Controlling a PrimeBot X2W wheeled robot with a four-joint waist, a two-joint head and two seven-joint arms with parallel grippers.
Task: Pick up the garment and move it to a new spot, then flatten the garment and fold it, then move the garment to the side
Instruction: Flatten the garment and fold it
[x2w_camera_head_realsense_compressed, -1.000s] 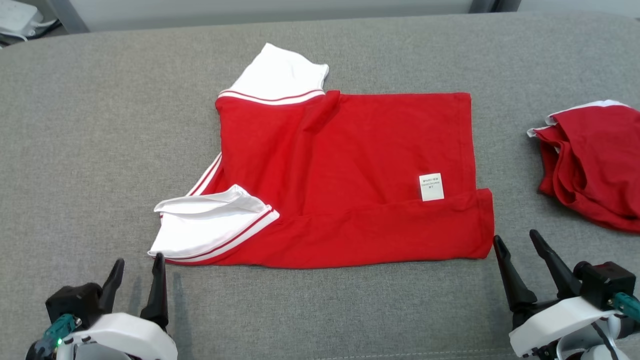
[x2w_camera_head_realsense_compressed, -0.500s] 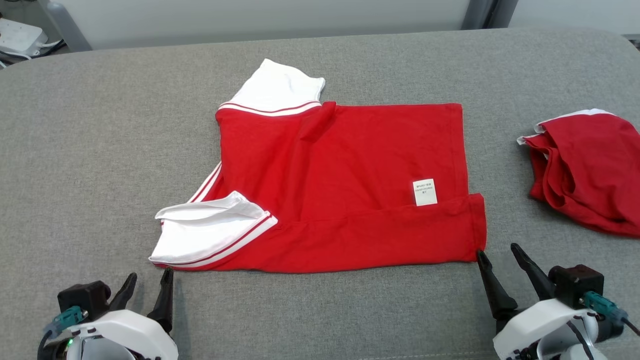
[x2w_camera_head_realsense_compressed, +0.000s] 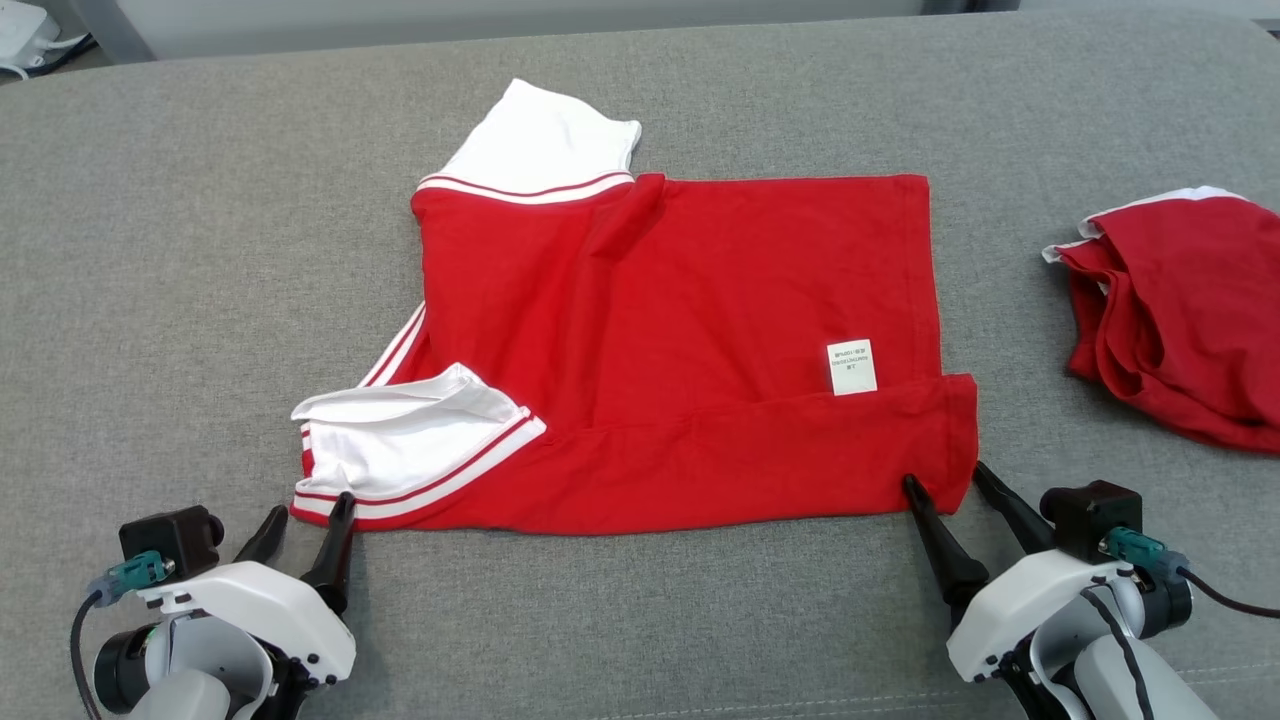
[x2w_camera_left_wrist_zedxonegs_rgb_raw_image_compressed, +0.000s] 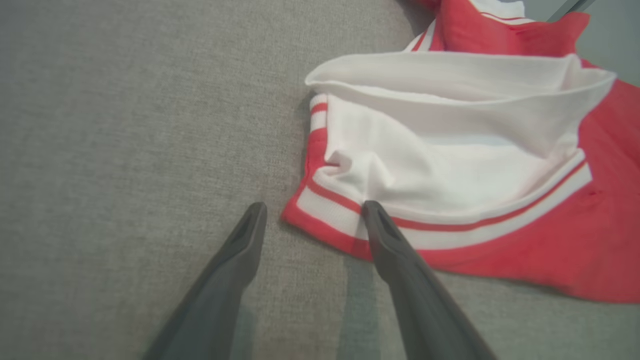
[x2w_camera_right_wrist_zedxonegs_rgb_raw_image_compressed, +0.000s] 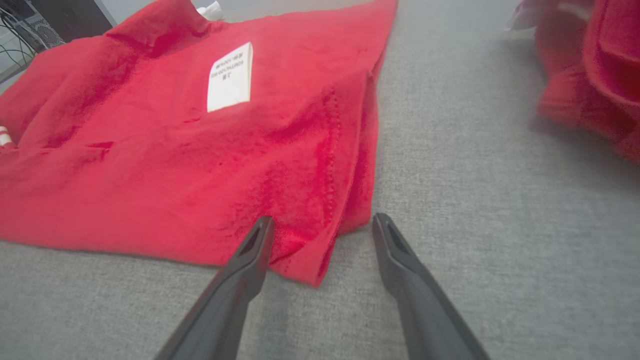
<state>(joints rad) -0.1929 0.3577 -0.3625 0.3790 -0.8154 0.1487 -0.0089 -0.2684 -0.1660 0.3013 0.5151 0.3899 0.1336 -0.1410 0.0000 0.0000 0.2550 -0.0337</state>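
Observation:
A red garment (x2w_camera_head_realsense_compressed: 680, 350) with white, red-striped sleeves lies partly folded on the grey cushion (x2w_camera_head_realsense_compressed: 150, 250); a white label (x2w_camera_head_realsense_compressed: 852, 367) faces up near its right side. My left gripper (x2w_camera_head_realsense_compressed: 310, 508) is open at the near left corner. In the left wrist view its right finger (x2w_camera_left_wrist_zedxonegs_rgb_raw_image_compressed: 380, 230) rests on the striped sleeve hem (x2w_camera_left_wrist_zedxonegs_rgb_raw_image_compressed: 330, 210), and the corner lies between the two fingers. My right gripper (x2w_camera_head_realsense_compressed: 945, 476) is open at the near right corner. In the right wrist view the red hem corner (x2w_camera_right_wrist_zedxonegs_rgb_raw_image_compressed: 320, 250) sits between the fingers of that gripper (x2w_camera_right_wrist_zedxonegs_rgb_raw_image_compressed: 324, 219).
A second red garment (x2w_camera_head_realsense_compressed: 1180, 310) lies crumpled at the right of the cushion, also seen blurred in the right wrist view (x2w_camera_right_wrist_zedxonegs_rgb_raw_image_compressed: 590, 65). A white power strip (x2w_camera_head_realsense_compressed: 20, 25) sits beyond the cushion's far left edge. Bare grey cushion lies to the left and in front.
Both grippers have moved down and a little inward, to the garment's near corners, each now straddling the edge. The head camera shifted a little; the garment lies as before.

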